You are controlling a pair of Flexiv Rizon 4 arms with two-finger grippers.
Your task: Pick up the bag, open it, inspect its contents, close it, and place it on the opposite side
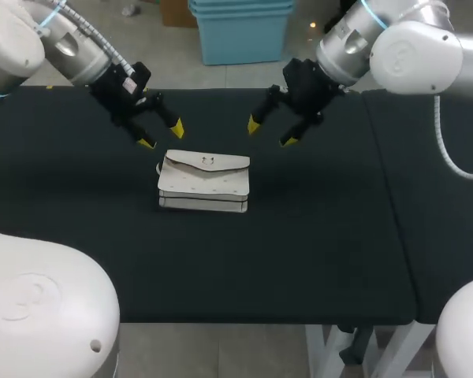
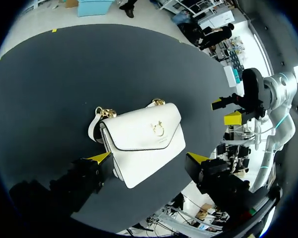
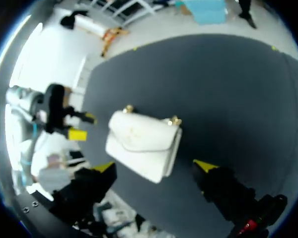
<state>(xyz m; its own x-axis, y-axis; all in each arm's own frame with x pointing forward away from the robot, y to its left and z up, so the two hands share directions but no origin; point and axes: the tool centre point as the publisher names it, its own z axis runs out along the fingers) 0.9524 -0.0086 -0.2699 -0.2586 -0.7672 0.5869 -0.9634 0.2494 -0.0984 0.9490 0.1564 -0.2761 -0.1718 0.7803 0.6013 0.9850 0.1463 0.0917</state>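
A small white bag (image 1: pixel 204 183) is being shown lying on the black table (image 1: pixel 315 252), near its middle and a little toward the left arm's side. Its pointed flap is being kept shut over the front, with a gold ring clasp (image 2: pixel 160 129) sitting at the middle of the flap. Gold fittings (image 2: pixel 105 112) are being seen at the two upper corners, and a short white strap loop (image 2: pixel 93 128) is lying against one end. Rows of small dots are being made out on the front panel below the flap in the head view.

The left claw (image 1: pixel 162 136) is being held above the table just beyond the bag's far left corner, with its yellow-tipped fingers spread apart and nothing between them. The right claw (image 1: pixel 271 133) is being held beyond the bag's far right corner, likewise spread wide and empty. Neither claw is touching the bag. In each wrist view the bag is being framed ahead of the spread fingers, and the other arm's claw is being seen off to one side of it, apart from the bag.
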